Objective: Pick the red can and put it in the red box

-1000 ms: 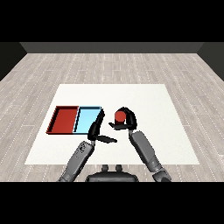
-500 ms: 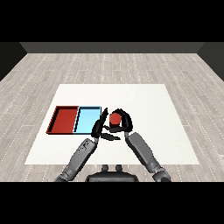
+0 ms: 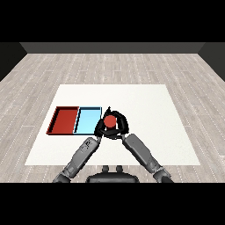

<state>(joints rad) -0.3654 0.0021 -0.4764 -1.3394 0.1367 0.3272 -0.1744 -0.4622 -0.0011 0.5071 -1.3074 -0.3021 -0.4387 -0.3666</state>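
Observation:
The red can (image 3: 109, 121) is held just right of the light blue tray (image 3: 87, 119), above the table. My right hand (image 3: 119, 126) is shut on it, its fingers curled round the can's sides. My left hand (image 3: 102, 127) sits close against the can's left side with straight fingers, over the blue tray's right edge. The red tray (image 3: 64, 120) lies at the far left, beside the blue one, with nothing in it.
The white table (image 3: 149, 110) extends to the right and behind the hands. Both trays lie side by side left of centre. Both forearms meet near the table's middle front.
My right hand has carried the red can leftward, from the table's middle toward the blue tray's right edge. The left hand has moved rightward, closing in on the can.

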